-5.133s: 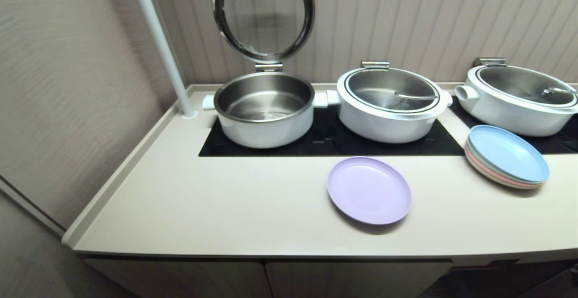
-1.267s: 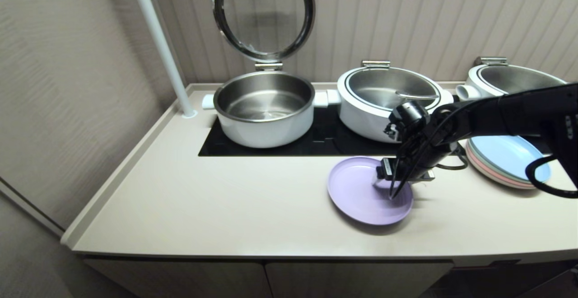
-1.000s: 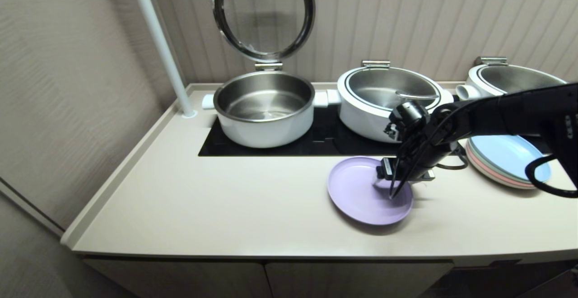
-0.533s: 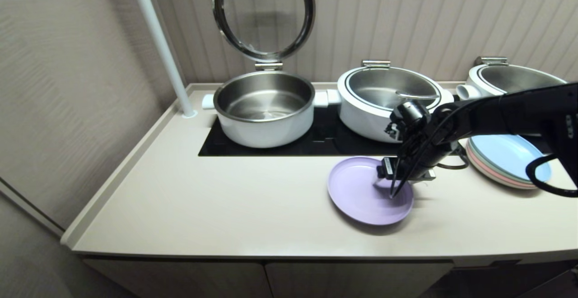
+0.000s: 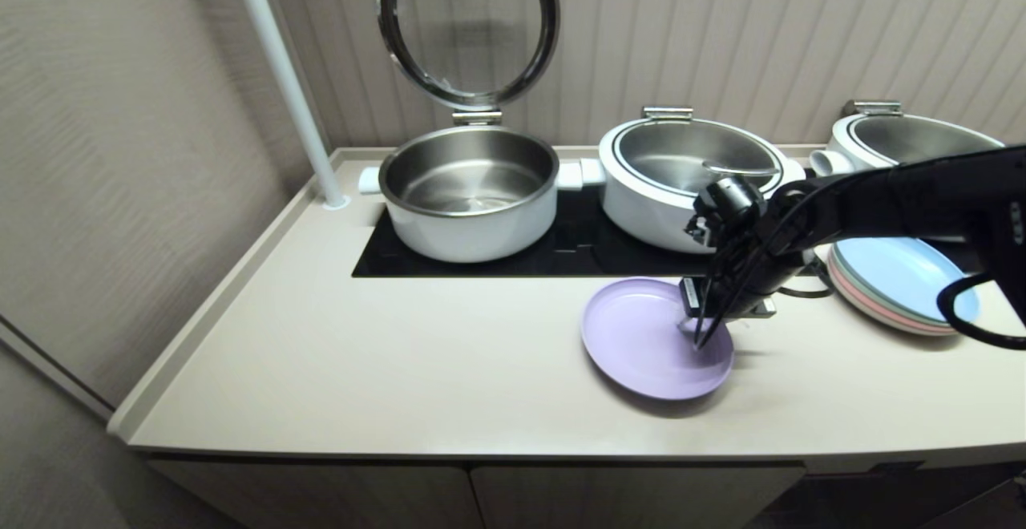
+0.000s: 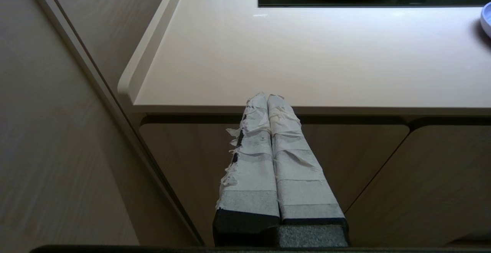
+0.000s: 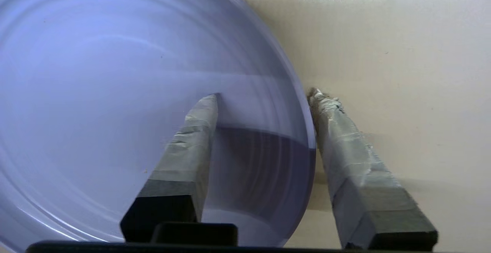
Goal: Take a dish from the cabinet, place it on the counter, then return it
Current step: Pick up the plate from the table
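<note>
The dish (image 5: 645, 341) is pale purple with faint rings. The worktop (image 5: 385, 353) is plain cream. The cooktop (image 5: 577, 252) set in it is shiny black. The pots (image 5: 469, 204) are white outside and silver inside. At the right of the frame, the stack of plates (image 5: 902, 284) is blue on top, with green and pink edges below. The wall (image 5: 721, 32) has beige stripes going up and down. The pole (image 5: 280, 72) is white. The right gripper (image 5: 704, 335) is black, with grey-white tape on its fingers (image 7: 188, 157). The cabinet (image 6: 383, 176) is beige.
</note>
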Motion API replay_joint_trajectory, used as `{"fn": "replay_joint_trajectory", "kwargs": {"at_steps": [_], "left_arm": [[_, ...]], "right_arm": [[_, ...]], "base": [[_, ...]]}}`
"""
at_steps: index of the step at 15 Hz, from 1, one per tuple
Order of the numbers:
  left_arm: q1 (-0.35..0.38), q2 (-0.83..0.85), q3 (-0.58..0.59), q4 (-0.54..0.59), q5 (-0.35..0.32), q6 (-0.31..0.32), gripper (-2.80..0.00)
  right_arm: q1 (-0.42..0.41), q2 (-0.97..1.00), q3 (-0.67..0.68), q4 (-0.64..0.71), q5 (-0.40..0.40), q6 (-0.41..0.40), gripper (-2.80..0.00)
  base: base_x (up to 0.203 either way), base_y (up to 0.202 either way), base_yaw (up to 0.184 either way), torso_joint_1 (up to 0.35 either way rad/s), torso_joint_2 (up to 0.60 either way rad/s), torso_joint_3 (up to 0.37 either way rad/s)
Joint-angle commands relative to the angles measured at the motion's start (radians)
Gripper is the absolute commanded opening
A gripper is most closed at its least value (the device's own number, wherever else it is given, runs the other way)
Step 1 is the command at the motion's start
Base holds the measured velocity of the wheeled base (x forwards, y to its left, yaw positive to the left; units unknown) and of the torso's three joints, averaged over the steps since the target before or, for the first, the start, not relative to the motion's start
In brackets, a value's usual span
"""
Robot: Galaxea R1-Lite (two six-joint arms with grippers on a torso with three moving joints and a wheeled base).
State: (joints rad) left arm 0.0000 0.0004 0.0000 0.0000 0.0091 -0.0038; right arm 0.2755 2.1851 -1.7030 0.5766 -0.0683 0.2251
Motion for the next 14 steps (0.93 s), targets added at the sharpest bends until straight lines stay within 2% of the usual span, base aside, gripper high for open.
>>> {"fn": "replay_joint_trajectory", "kwargs": {"at_steps": [1, 12, 14], "left_arm": [[0.0, 0.0, 0.0, 0.0, 0.0, -0.001, -2.8], [0.0, 0.0, 0.0, 0.0, 0.0, -0.001, -2.8], [0.0, 0.0, 0.0, 0.0, 0.0, -0.001, -2.8]], "right_arm": [[0.0, -0.007, -0.014, 0.008, -0.001, 0.004, -2.8], [0.002, -0.01, -0.032, 0.046, 0.001, 0.009, -2.8], [0.002, -0.017, -0.03, 0.047, -0.001, 0.057, -2.8]], "base": [[0.0, 0.0, 0.0, 0.0, 0.0, 0.0], [0.0, 0.0, 0.0, 0.0, 0.0, 0.0], [0.0, 0.0, 0.0, 0.0, 0.0, 0.0]]}}
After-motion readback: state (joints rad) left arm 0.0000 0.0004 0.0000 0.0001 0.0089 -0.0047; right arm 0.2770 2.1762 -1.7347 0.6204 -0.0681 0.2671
